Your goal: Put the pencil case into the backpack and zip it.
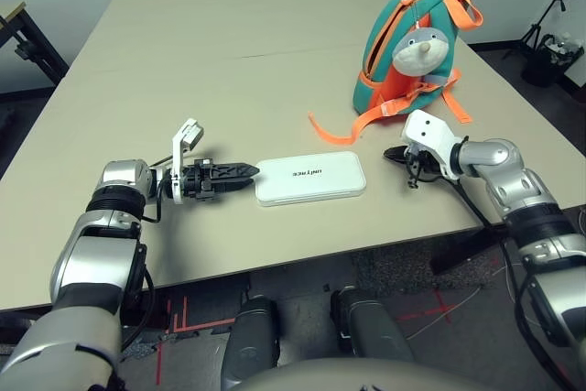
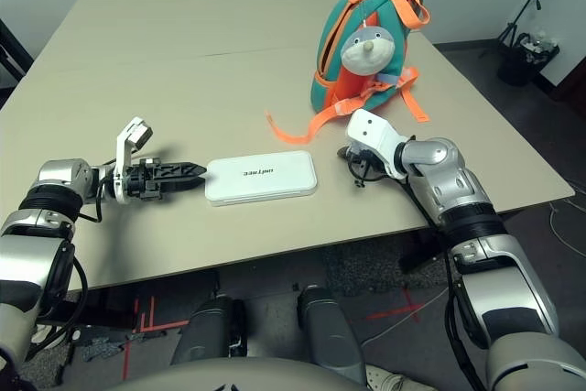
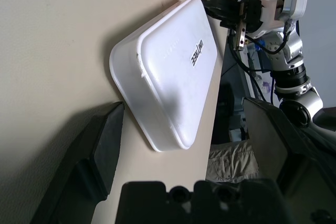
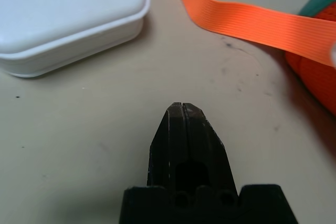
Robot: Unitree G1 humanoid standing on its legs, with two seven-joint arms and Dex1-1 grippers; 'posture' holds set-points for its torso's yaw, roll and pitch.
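Pencil case (image 1: 309, 179) flat; backpack (image 1: 409, 43) strap (image 1: 331, 134) trails nearby.

The two head views look forward and down from above the counter's (image 1: 275, 61) near edge, well back, taking in most of its top out to the far edge. They share the same scene, slightly offset sideways: the pencil case (image 1: 309, 179) near the near edge, the backpack (image 1: 409, 38) toward the far right corner, and both silver forearms.

The left wrist view sits low and very close, looking along the left claw (image 3: 189, 145) across the counter's top at the pencil case, with the right claw (image 3: 223, 11) beyond it.

The right wrist view looks steeply down, close to the counter's surface, catching the pencil case's corner and an orange strap (image 4: 252, 22), both also seen from the head.
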